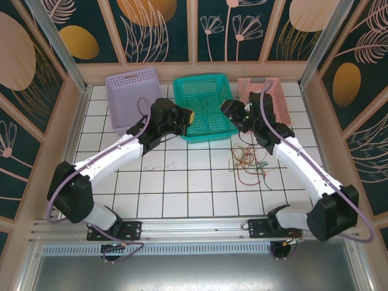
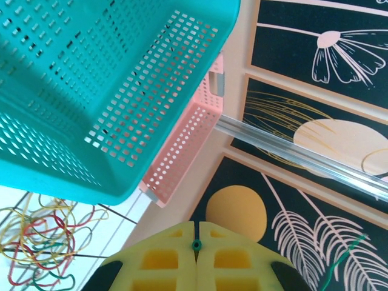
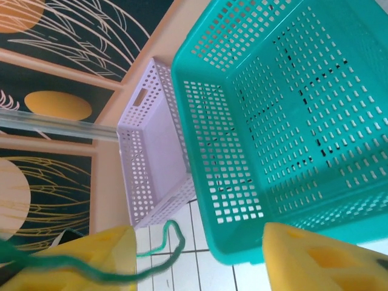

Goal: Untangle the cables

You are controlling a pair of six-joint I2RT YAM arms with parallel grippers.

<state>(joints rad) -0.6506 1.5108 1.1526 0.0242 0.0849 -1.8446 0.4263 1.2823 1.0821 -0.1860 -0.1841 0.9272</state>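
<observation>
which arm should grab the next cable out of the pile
Right, probably. The tangled pile lies beside the right arm, and the right gripper has open jaws, a green cable draped over one finger. The left gripper is shut on that green cable.

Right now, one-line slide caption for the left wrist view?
Left gripper shut on green cable, teal basket ahead, other cables tangled at lower left.

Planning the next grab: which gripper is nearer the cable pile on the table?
Right. The right gripper hovers over the teal basket's right rim, just behind the cable pile; the left gripper is over its left side.
</observation>
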